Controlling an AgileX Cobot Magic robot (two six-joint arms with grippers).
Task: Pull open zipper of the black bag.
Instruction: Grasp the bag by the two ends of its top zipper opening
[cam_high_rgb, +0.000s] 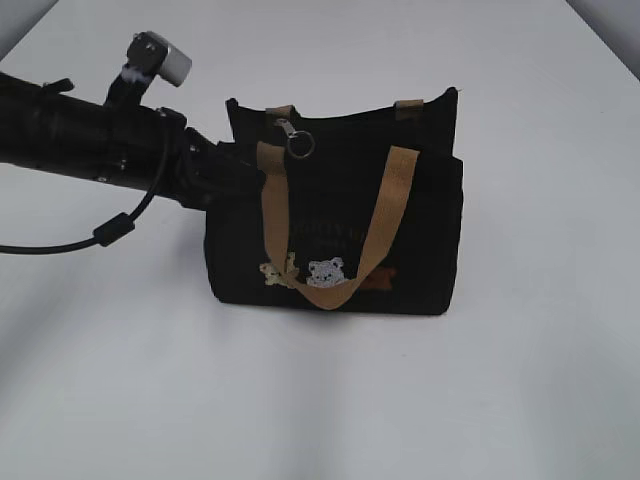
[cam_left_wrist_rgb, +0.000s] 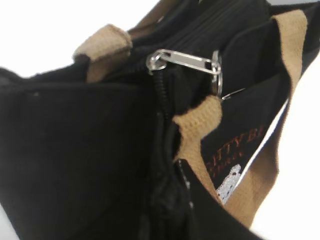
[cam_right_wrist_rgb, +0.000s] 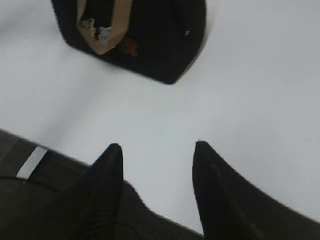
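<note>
Black bag (cam_high_rgb: 340, 240) sits mid table (cam_high_rgb: 520, 400). Zipper (cam_left_wrist_rgb: 185, 62) w/ ring is on top, left end. Left gripper (cam_high_rgb: 215, 175) is pressed at bag's left side; its jaws are nearly shut. Right gripper (cam_right_wrist_rgb: 156, 150) is spread, empty, well apart from bag.

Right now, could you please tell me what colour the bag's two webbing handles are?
Tan; the front webbing handle on the black fabric bag shows best in the exterior view.

Lab-like test bench — bare white tabletop (cam_high_rgb: 520, 400), nothing domestic.
</note>
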